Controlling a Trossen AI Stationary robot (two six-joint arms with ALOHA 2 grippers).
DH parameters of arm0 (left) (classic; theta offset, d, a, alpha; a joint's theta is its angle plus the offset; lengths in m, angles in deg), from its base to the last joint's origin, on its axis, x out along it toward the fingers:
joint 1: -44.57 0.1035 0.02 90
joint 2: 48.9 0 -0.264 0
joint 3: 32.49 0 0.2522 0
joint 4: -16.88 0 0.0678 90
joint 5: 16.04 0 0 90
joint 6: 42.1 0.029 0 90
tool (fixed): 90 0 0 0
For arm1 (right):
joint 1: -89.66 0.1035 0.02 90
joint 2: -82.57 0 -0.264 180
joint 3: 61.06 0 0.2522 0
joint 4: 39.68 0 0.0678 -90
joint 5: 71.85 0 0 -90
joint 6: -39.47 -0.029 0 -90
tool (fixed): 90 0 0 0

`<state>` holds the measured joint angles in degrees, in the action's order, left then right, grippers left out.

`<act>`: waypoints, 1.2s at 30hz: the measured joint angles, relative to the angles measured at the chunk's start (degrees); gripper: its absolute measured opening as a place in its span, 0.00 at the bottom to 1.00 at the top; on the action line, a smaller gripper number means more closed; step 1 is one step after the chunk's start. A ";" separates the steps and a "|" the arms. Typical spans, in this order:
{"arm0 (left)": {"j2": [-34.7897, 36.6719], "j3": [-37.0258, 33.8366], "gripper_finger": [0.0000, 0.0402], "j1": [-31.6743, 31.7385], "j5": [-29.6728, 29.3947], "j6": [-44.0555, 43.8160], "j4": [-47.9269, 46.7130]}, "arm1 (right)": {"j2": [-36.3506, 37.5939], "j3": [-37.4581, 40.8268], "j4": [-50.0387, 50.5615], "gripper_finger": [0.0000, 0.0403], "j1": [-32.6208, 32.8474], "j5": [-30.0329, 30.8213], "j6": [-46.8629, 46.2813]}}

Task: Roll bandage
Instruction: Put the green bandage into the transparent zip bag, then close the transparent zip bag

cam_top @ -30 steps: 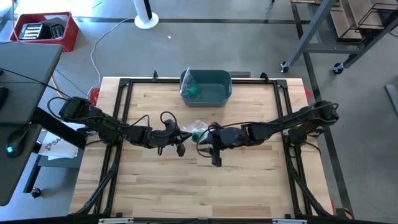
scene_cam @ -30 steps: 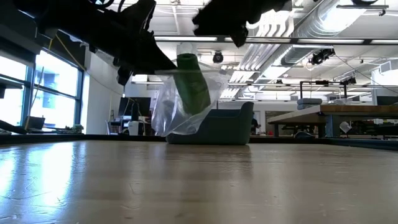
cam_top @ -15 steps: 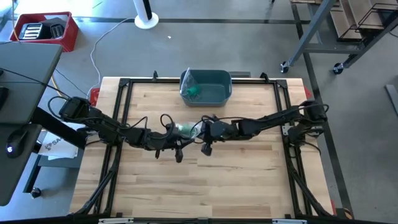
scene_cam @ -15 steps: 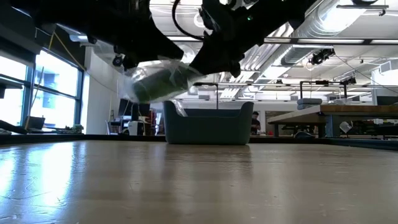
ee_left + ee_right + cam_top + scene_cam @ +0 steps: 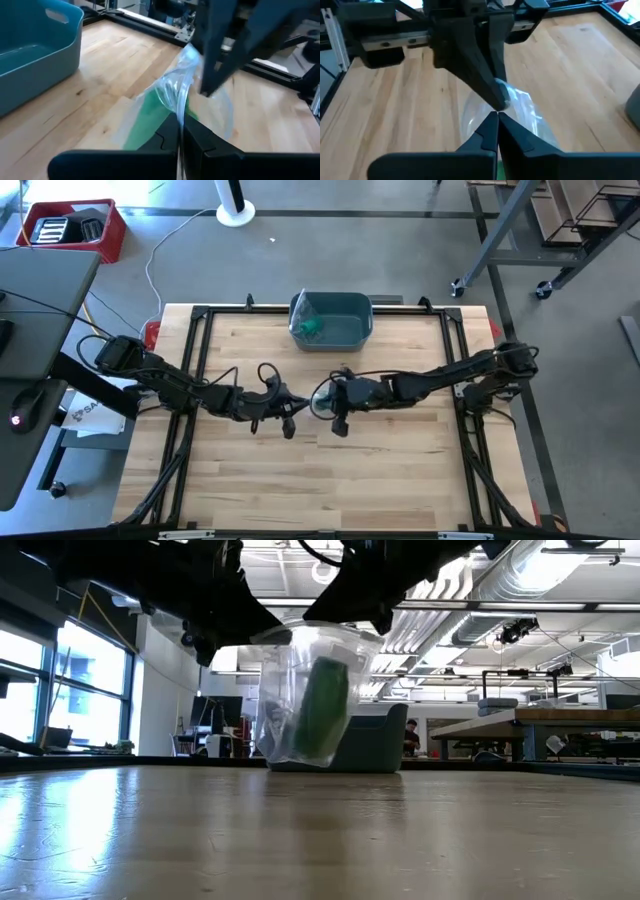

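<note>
- The right gripper (image 5: 318, 400) had just snapped closed, going from spread wide a second earlier to clenched on the rim of the clear plastic bag (image 5: 312, 690), opposite the left gripper (image 5: 297, 406), which was clamped on the other edge throughout
- That meant both arms now shared the load, the bag strung between them above mid-table, clear of the wooden table (image 5: 400, 470)
- My read: the bag's mouth was being held on two sides so the bandage could be got out, and no rolling had begun yet
- The green bandage roll (image 5: 324, 712) had swung from lying sideways half a second before to hanging nearly upright, tilted, low inside the bag
- The bag itself looked crumpled and thin, sagging under the roll; in the left wrist view its edge (image 5: 182, 82) ran right into the shut fingers
- Behind, at the far edge, the teal bin (image 5: 332, 320) held something green, and I could not tell what
</note>
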<state>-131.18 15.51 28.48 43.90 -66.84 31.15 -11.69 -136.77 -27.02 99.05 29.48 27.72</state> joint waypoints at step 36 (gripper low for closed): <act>0.00 0.00 0.00 0.00 6.04 1.84 -3.84 | 9.79 2.50 26.60 0.29 4.60 6.71 14.29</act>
<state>-131.18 15.51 28.48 49.95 -65.00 27.31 -1.90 -134.27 -0.42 103.66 36.20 42.01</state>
